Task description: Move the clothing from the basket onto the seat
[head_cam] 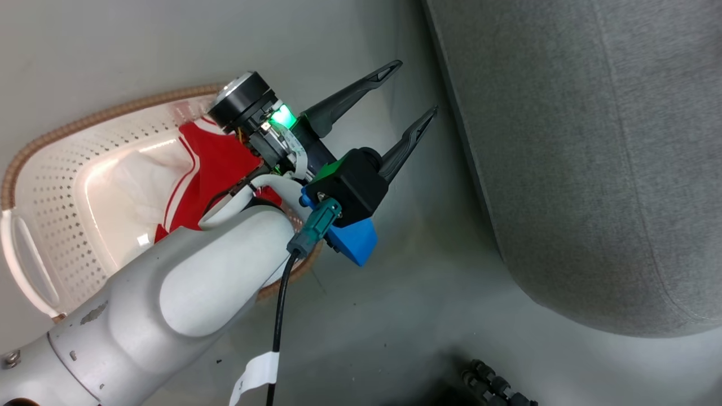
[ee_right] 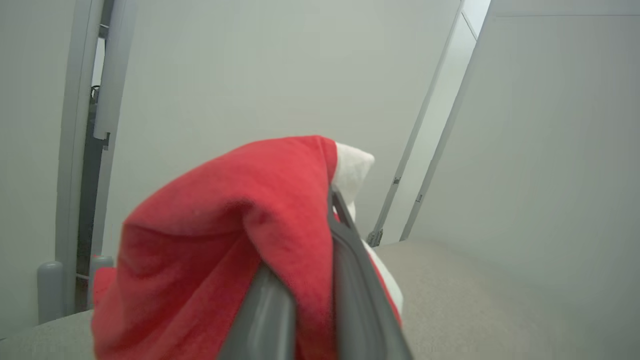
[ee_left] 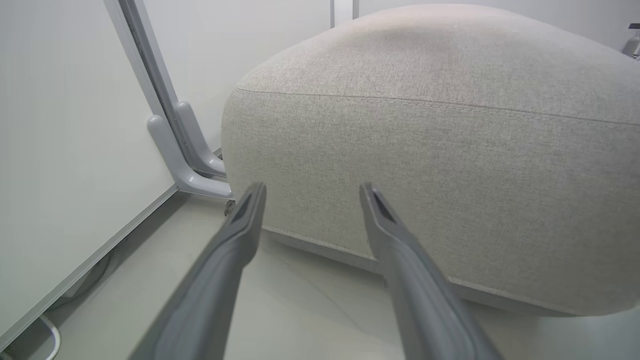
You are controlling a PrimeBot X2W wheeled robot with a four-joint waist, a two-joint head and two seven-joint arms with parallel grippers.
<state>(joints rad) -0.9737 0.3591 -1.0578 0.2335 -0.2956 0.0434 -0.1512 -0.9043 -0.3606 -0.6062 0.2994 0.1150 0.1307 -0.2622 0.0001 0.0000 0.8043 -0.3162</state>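
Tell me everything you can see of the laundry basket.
The basket is cream perforated plastic with a brown woven-look rim and a white side handle. It stands upright on the pale floor, left of the grey seat and apart from it. Red clothing with white trim lies inside. The left forearm hides its near right edge.

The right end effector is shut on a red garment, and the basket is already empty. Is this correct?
Not fully. The right end effector is shut on the red garment, but the basket is not empty: the head view shows red and white clothing lying in it.
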